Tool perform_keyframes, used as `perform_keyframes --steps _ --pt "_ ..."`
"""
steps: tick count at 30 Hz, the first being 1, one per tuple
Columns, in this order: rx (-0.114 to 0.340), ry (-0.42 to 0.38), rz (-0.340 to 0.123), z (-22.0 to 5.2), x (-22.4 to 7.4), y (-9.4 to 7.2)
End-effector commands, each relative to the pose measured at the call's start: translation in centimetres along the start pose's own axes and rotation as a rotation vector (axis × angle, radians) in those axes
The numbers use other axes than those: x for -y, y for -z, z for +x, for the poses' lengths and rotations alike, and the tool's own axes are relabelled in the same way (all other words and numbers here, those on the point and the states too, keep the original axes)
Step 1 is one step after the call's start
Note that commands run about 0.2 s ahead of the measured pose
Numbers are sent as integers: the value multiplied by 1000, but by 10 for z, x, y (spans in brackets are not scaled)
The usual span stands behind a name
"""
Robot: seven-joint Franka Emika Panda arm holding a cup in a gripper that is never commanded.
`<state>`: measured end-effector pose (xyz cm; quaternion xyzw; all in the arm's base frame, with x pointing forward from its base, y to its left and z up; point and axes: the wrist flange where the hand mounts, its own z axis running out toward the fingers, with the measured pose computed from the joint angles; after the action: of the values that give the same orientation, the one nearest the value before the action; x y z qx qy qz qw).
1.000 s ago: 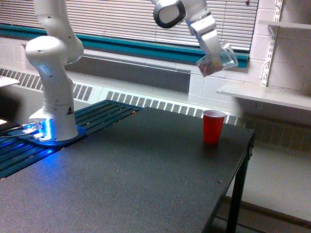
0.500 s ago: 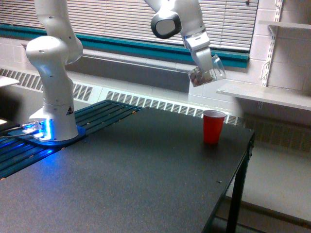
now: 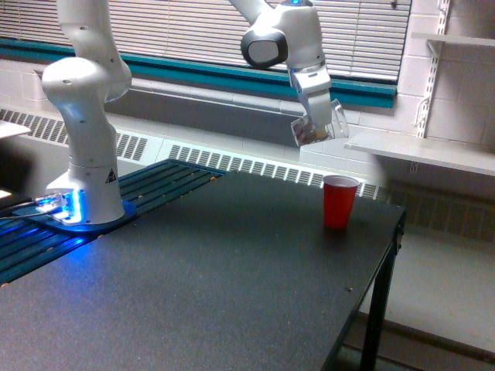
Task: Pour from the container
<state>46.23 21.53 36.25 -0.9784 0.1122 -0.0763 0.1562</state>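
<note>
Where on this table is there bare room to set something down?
Nearly all of the black table is bare, from the robot base across to the red cup. The only crowded spot is that far corner, where the claw holds the clear cup above.

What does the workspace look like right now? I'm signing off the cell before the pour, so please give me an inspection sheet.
Surface: dark table, bare apart from one cup.
Job's things: clear container with brownish bits, held in the air, tilted, above and toward the exterior view's left of the red cup; the red cup stands upright near the table's far edge.
Clutter: nothing seen.
Grippers: gripper shut on the container.
Cables: thin cables at the blue-lit arm base.
Surroundings: window blinds, wall heater grille, white shelves on the exterior view's right.
</note>
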Motion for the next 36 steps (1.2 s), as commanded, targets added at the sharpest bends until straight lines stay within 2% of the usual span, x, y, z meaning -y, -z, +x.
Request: perform_keyframes --steps 1,14,36 --pt "54 11 -2 -7 3 -12" --pt "152 -8 -17 -11 8 -33" --pt "281 -32 -30 1 32 -65"
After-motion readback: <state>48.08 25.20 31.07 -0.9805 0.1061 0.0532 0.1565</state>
